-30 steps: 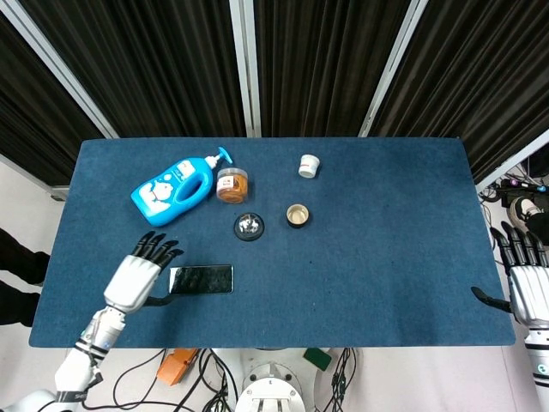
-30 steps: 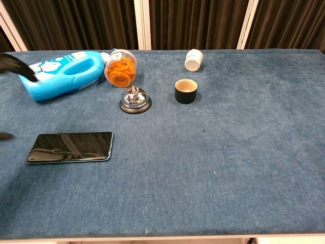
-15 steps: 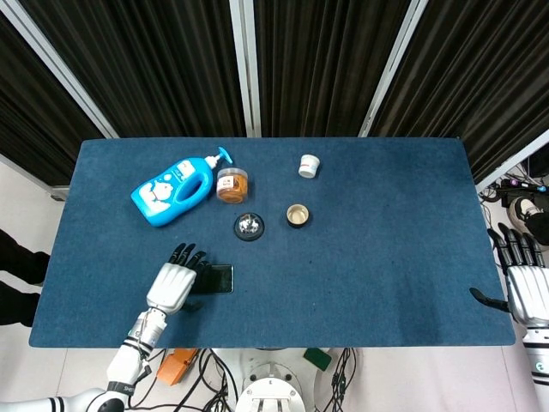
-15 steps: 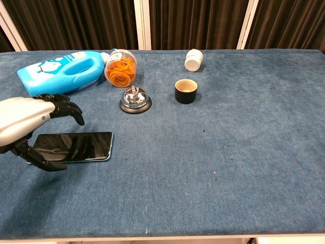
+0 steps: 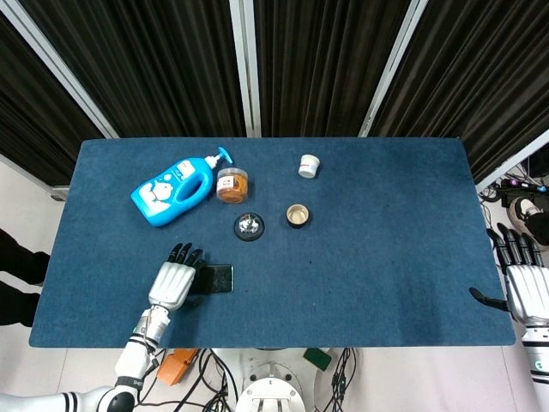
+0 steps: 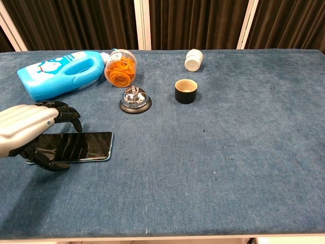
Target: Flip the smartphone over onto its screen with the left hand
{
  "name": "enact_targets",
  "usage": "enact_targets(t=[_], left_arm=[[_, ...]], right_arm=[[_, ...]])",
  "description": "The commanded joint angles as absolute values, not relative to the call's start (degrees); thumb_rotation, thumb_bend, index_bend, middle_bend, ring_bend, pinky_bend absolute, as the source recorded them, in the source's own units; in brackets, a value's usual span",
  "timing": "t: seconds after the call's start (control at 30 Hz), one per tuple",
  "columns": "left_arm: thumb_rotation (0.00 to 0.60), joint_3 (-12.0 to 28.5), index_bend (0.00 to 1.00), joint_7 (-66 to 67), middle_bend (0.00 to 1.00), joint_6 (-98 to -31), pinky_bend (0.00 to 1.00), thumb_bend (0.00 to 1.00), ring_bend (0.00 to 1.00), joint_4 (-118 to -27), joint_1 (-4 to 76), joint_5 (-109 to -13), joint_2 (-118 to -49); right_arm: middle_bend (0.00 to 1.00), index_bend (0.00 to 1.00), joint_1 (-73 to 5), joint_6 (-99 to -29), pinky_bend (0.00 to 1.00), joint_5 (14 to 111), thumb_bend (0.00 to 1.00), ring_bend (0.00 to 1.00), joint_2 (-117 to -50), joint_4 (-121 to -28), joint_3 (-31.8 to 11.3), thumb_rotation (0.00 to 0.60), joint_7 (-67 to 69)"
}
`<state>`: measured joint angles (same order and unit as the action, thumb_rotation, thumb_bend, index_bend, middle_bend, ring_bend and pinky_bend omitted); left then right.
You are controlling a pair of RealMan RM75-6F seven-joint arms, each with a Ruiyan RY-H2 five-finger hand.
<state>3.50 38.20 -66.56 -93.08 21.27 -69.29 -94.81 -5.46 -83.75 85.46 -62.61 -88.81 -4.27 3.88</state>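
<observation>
The left hand [image 6: 28, 134] arches over the phone's [image 6: 84, 146] left end, fingers [image 6: 68, 116] curled but grasping nothing; the phone's long axis parallels the worktop's [image 6: 228, 152] near edge.

Blue table [image 5: 386, 257] w/ dark curtains [image 5: 317, 60] behind; white floor.

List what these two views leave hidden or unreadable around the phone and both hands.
- Phone: its left end is covered by the left hand in both views, so contact with the fingers is unclear.
- Left hand's wrist: cut off by the chest view's left edge.
- Right hand: absent from the chest view; partly cut by the head view's right edge.
- Blue bottle: label print too small.
</observation>
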Motion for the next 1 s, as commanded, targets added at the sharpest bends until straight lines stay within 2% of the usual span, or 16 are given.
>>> enact_targets(t=[0.03, 0.4, 0.7, 0.83, 1.0], left_arm=[[0.600, 3.4, 0.31, 38.5, 0.11, -66.4, 0.00, 0.17, 0.00, -92.8, 21.5, -68.6, -95.0], [0.600, 3.1, 0.31, 39.0, 0.10, -65.7, 0.00, 0.20, 0.00, -91.0, 22.5, -65.8, -95.9], [0.600, 3.9, 0.45, 34.4, 0.12, -65.9, 0.00, 0.43, 0.00, -88.5, 23.0, -66.6, -96.4], [0.596, 3.8, 0.48, 30.8, 0.14, -65.1, 0.00, 0.52, 0.00, -90.1, 23.2, -67.5, -94.8], [0.521, 2.4, 0.49, 26.6, 0.14, -61.1, 0.00, 0.57, 0.00, -94.5, 24.2, -68.9, -89.5]], right_arm=[[0.00, 0.00, -5.5, -83.6, 0.00, 85.4, 0.17, 0.00, -62.6, -88.8, -4.2, 0.600, 3.9], [0.00, 0.00, -5.4, -83.4, 0.00, 85.2, 0.17, 0.00, -62.8, -88.5, -4.2, 0.600, 4.2], [0.00, 0.00, -5.2, -83.4, 0.00, 85.1, 0.17, 0.00, -62.9, -88.3, -4.1, 0.600, 4.6], [0.00, 0.00, -5.2, -83.5, 0.00, 85.0, 0.17, 0.00, -63.0, -88.3, -4.1, 0.600, 4.6], [0.00, 0.00, -4.9, -83.6, 0.00, 85.0, 0.17, 0.00, -63.0, -88.3, -4.0, 0.600, 4.6]])
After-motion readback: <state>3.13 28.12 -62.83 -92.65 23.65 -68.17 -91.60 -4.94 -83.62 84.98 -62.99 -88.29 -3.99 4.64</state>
